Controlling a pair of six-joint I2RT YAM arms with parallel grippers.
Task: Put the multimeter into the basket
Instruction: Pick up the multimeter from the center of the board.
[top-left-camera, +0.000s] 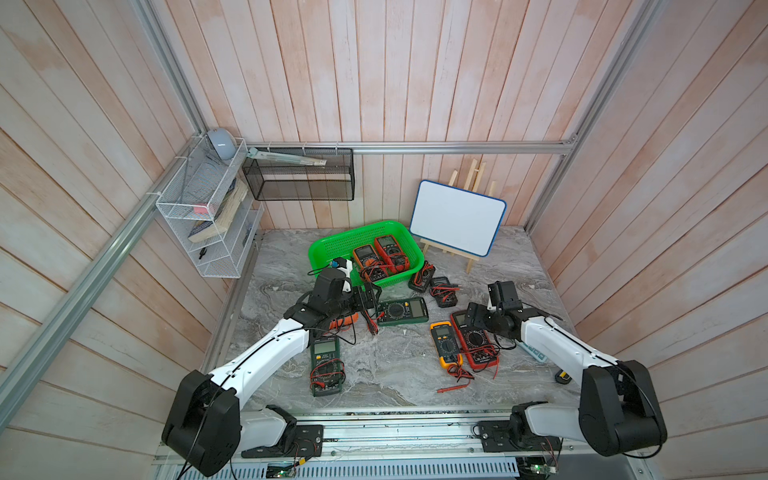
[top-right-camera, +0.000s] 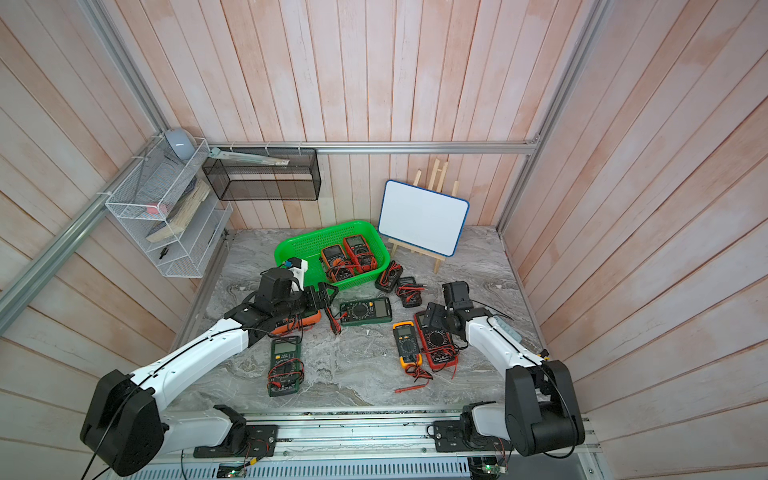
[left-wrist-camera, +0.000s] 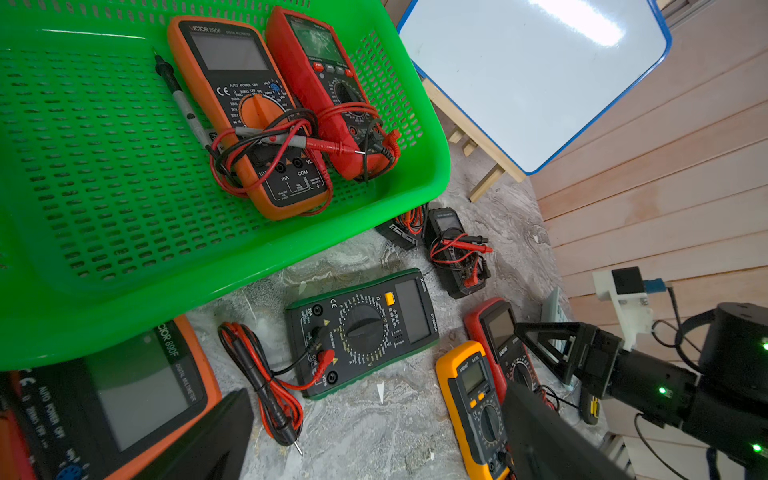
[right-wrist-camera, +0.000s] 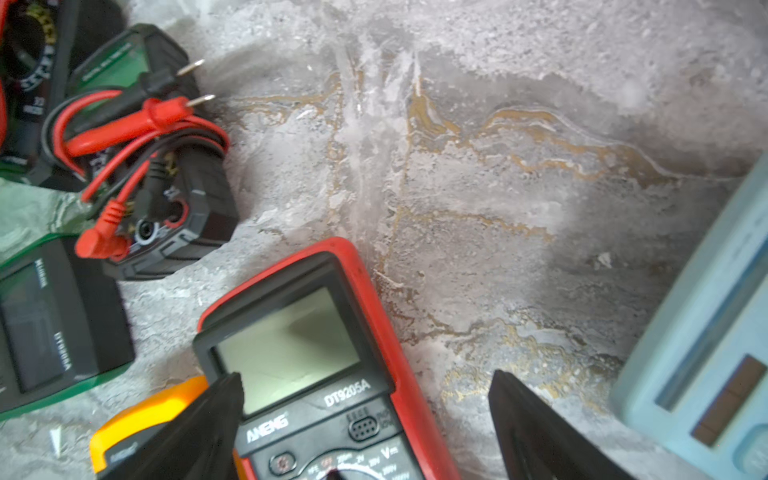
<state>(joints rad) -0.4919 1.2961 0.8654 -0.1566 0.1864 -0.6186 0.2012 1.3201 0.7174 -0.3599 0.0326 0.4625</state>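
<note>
Where bare, basket floor (left-wrist-camera: 104, 166) beside two multimeters (left-wrist-camera: 249, 95)

A: The basket (left-wrist-camera: 124, 291)?
B: Glossy green plastic, perforated. The surface (right-wrist-camera: 498, 208) looks like grey veined stone — matt, slightly rough.
A: The whiteboard (left-wrist-camera: 519, 83)?
B: Smooth, shiny — on a bare wooden easel (top-left-camera: 478, 176). The walls (top-left-camera: 415, 62) are matt planks.

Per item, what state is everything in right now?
left gripper: open, empty
right gripper: open, empty, above the DT9205A multimeter
basket: upright, orange multimeter and red multimeter inside
green multimeter: beside the basket, leads plugged in
whiteboard: blank, propped on easel
</note>
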